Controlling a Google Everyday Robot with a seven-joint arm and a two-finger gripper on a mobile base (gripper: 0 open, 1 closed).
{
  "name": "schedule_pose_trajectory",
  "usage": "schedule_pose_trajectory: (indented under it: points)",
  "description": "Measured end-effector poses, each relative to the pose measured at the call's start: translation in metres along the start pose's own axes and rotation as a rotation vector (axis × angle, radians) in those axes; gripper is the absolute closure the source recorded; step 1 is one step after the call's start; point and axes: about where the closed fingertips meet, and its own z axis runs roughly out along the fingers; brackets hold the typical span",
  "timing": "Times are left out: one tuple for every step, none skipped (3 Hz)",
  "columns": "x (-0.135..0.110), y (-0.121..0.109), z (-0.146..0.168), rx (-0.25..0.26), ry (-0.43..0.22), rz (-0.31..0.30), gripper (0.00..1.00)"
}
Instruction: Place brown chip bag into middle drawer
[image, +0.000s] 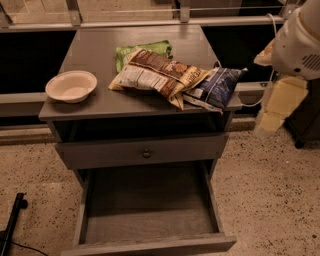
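Note:
The brown chip bag (152, 75) lies flat on top of the grey cabinet, dark brown with tan ends and a white label panel. It overlaps a green bag (142, 50) behind it and a dark blue bag (217, 86) to its right. The middle drawer (150, 210) is pulled out below, its floor bare. My gripper (277, 107) hangs at the right of the view, beside the cabinet's right edge and apart from the bags. It holds nothing that I can see.
A white bowl (71, 86) sits on the cabinet top's left side. A shut drawer front with a small round knob (146, 153) sits above the open drawer. A black object (12, 220) lies on the speckled floor at the lower left. A rail runs behind the cabinet.

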Motion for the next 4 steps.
schedule_pose_trajectory:
  points:
    - [-0.057,-0.021,0.038,-0.027,-0.034,-0.045,0.00]
    - [-0.139,-0.044,0.092,-0.093,-0.098,-0.082,0.00]
    - [-0.179,-0.062,0.121,-0.089,-0.088,-0.102,0.00]
    - [-0.188,-0.094,0.134,-0.025,-0.057,-0.090,0.00]
